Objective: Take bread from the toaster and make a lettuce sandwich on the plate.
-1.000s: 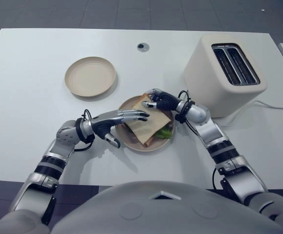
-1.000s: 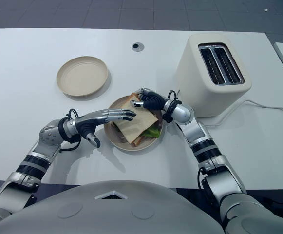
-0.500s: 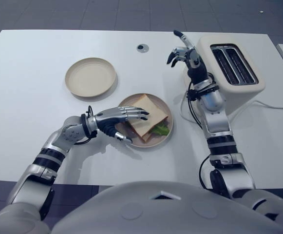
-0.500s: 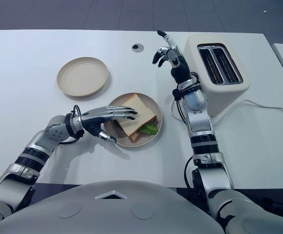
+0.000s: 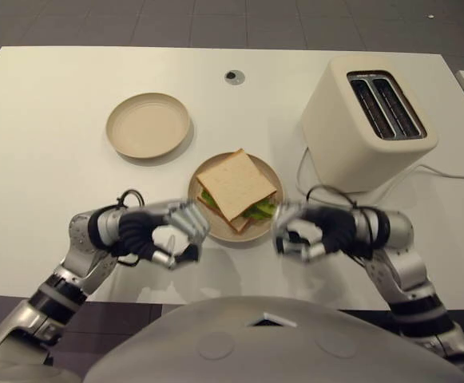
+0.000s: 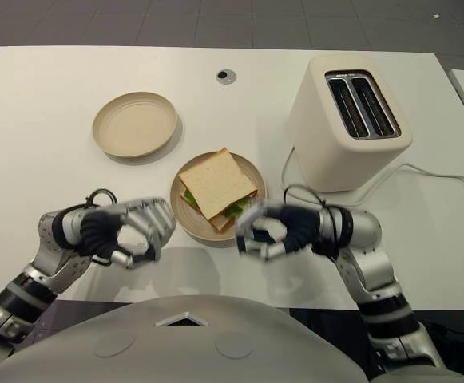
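My left hand (image 5: pixel 164 239) and right hand (image 5: pixel 307 233), both curled and empty, flank the plate (image 5: pixel 251 234) holding the sandwich (image 5: pixel 235 185).

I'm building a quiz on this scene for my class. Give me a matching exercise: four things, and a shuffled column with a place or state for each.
1. toaster
2. sandwich
3. far plate
4. left robot hand

a. bare, back left
b. fingers curled, left of the near plate
c. slots empty
d. lies on the near plate

Pairs: 1-c; 2-d; 3-a; 4-b.
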You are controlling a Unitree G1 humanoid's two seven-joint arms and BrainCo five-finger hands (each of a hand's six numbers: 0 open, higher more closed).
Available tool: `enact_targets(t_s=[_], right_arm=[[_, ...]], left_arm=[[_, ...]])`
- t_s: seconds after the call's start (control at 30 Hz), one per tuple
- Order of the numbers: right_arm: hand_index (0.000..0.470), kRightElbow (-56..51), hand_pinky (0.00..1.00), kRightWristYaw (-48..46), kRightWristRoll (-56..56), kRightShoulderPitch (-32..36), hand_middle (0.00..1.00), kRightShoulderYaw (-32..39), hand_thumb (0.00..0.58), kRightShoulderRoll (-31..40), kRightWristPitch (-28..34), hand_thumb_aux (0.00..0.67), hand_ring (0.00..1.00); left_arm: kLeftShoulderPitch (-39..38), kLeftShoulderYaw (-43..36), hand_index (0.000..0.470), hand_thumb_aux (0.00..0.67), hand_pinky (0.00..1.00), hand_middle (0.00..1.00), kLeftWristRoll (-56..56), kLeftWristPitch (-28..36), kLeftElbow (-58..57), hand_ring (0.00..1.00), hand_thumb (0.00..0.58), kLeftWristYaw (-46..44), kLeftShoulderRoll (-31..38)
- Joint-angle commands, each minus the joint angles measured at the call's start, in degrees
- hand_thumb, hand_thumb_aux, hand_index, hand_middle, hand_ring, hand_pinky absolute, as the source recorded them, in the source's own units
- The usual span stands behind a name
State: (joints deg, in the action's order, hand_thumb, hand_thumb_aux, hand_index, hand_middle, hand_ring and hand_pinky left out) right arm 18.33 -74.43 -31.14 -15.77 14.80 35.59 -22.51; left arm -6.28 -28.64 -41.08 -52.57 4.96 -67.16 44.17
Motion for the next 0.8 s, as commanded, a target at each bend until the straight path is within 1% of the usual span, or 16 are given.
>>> enact_targets(t_s=[0.03, 0.17, 0.27, 0.37, 0.43, 0.47, 0.5, 0.53, 0.57, 0.6, 0.63, 0.67, 0.7, 0.73, 0.77, 0.8], right_arm=[[0.47, -9.9, 1.0, -1.8, 13.3, 0.0, 1.0, 3.3, 0.58, 2.3, -5.8, 0.67, 1.0], [0.47, -21.8, 1.0, 5.6, 29.3, 4.0, 1.0, 5.3, 0.58, 0.8, -9.4, 0.67, 1.0], [0.47, -28.6, 1.0, 16.4, 37.4, 8.6, 1.0, 5.8, 0.58, -4.0, -10.3, 0.67, 1.0], [0.47, -34.2, 1.0, 28.5, 41.1, 13.5, 1.0, 4.1, 0.58, -9.3, -10.9, 0.67, 1.0], [0.47, -37.8, 1.0, 38.1, 44.0, 17.0, 1.0, 2.5, 0.58, -12.2, -10.6, 0.67, 1.0], [0.47, -39.4, 1.0, 42.4, 44.6, 18.7, 1.0, 1.4, 0.58, -14.1, -10.2, 0.67, 1.0], [0.47, -40.9, 1.0, 47.0, 45.6, 20.3, 1.0, 0.6, 0.58, -15.9, -10.3, 0.67, 1.0], [0.47, -41.8, 1.0, 50.7, 46.6, 21.5, 1.0, 0.3, 0.58, -17.7, -10.8, 0.67, 1.0], [0.47, -42.5, 1.0, 53.8, 47.4, 22.4, 1.0, 0.1, 0.58, -19.2, -11.3, 0.67, 1.0], [0.47, -43.1, 1.0, 57.1, 48.3, 23.4, 1.0, -0.3, 0.58, -20.6, -11.9, 0.67, 1.0], [0.47, -43.6, 1.0, 60.3, 48.8, 24.3, 1.0, -0.8, 0.58, -21.9, -12.7, 0.67, 1.0], [0.47, -44.0, 1.0, 62.5, 48.6, 25.1, 1.0, -1.5, 0.58, -23.0, -13.2, 0.67, 1.0], [0.47, -44.1, 1.0, 64.7, 48.5, 25.9, 1.0, -2.1, 0.58, -23.9, -13.8, 0.67, 1.0], [0.437, -44.0, 1.0, 67.1, 48.2, 26.6, 1.0, -3.2, 0.577, -24.6, -14.4, 0.623, 1.0], [0.337, -43.6, 1.0, 68.8, 47.7, 27.0, 1.0, -4.1, 0.534, -25.1, -15.2, 0.481, 1.0], [0.153, -42.2, 1.0, 70.2, 46.7, 27.1, 1.0, -5.2, 0.316, -25.6, -16.0, 0.218, 1.0]], left_arm=[[0.8, 0.1, 0.47, 0.67, 1.0, 1.0, 8.8, -0.1, -8.9, 1.0, 0.58, -4.8, -2.0], [3.8, 1.7, 0.47, 0.67, 1.0, 1.0, 23.4, 0.2, -19.3, 1.0, 0.58, -0.9, -6.6], [7.7, 4.0, 0.47, 0.67, 1.0, 1.0, 37.0, 0.7, -27.3, 1.0, 0.58, 7.6, -10.3], [11.9, 7.0, 0.47, 0.67, 1.0, 1.0, 49.3, 0.9, -33.9, 1.0, 0.58, 20.1, -13.0], [15.9, 8.3, 0.47, 0.67, 1.0, 1.0, 59.6, 2.3, -38.4, 1.0, 0.58, 33.4, -14.6], [18.5, 8.8, 0.47, 0.67, 0.98, 0.98, 65.5, 3.9, -40.5, 0.98, 0.58, 42.5, -15.5], [21.4, 9.1, 0.354, 0.504, 0.98, 0.98, 70.8, 6.3, -42.9, 0.98, 0.545, 52.1, -16.4], [24.5, 9.2, 0.308, 0.439, 0.94, 0.94, 75.0, 8.9, -45.2, 0.94, 0.511, 61.2, -17.2], [26.9, 9.2, 0.284, 0.405, 0.93, 0.93, 77.5, 10.2, -47.2, 0.93, 0.489, 67.7, -18.0], [28.6, 9.1, 0.166, 0.236, 0.85, 0.85, 79.4, 10.9, -48.5, 0.85, 0.337, 73.1, -18.8], [29.6, 9.3, 0.12, 0.171, 0.8, 0.8, 80.0, 10.7, -49.5, 0.8, 0.258, 77.0, -19.6], [30.2, 9.6, 0.0, 0.0, 0.05, 0.05, 79.8, 9.7, -50.3, 0.05, 0.0, 79.6, -20.4], [30.5, 10.4, 0.0, 0.0, 0.0, 0.0, 78.5, 7.9, -50.8, 0.0, 0.0, 82.0, -21.5], [30.6, 11.3, 0.0, 0.0, 0.0, 0.0, 75.6, 5.3, -51.3, 0.0, 0.0, 82.3, -22.7], [30.5, 12.2, 0.0, 0.0, 0.0, 0.0, 72.3, 2.4, -51.5, 0.0, 0.0, 82.0, -23.6], [30.1, 13.2, 0.0, 0.0, 0.0, 0.0, 67.3, -1.3, -51.0, 0.0, 0.0, 80.3, -24.5]])
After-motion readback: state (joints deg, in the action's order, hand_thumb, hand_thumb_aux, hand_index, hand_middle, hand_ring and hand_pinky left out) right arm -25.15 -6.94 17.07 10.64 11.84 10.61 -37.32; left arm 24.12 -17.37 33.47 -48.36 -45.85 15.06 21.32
